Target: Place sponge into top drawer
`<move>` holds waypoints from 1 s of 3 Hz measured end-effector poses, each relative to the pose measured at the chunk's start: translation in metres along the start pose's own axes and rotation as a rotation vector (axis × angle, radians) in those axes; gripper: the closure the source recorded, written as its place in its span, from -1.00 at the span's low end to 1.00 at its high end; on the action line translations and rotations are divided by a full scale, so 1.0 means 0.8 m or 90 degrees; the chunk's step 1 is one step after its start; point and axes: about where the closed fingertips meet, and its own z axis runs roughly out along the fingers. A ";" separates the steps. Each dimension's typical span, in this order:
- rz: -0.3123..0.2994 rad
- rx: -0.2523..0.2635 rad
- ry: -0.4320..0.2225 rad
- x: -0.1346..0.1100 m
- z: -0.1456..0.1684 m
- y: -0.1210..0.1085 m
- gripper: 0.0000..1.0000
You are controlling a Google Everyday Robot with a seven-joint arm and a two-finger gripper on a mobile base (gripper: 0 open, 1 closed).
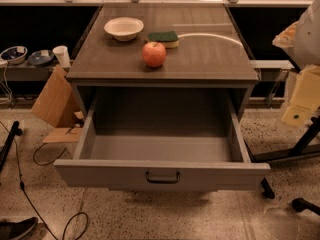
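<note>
Green-topped sponge (163, 38) lies mid-worktop (215, 59), long axis parallel to the front edge, scouring side up. One red apple (154, 54) sits just in front; one white bowl (123, 28) towards the back-left corner shows a bare inside. Top drawer (215, 174) hangs open, bare grey floor showing. Gripper is at the right edge of the shot, open.

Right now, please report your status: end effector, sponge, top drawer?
End effector open, at right edge of view. Sponge on cabinet top, just behind apple. Top drawer open, nothing blocking it.
</note>
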 end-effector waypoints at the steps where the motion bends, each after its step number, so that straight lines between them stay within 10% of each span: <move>1: 0.001 0.002 -0.001 0.000 -0.001 -0.001 -1.00; 3: 0.007 0.031 -0.049 -0.042 -0.005 -0.054 -1.00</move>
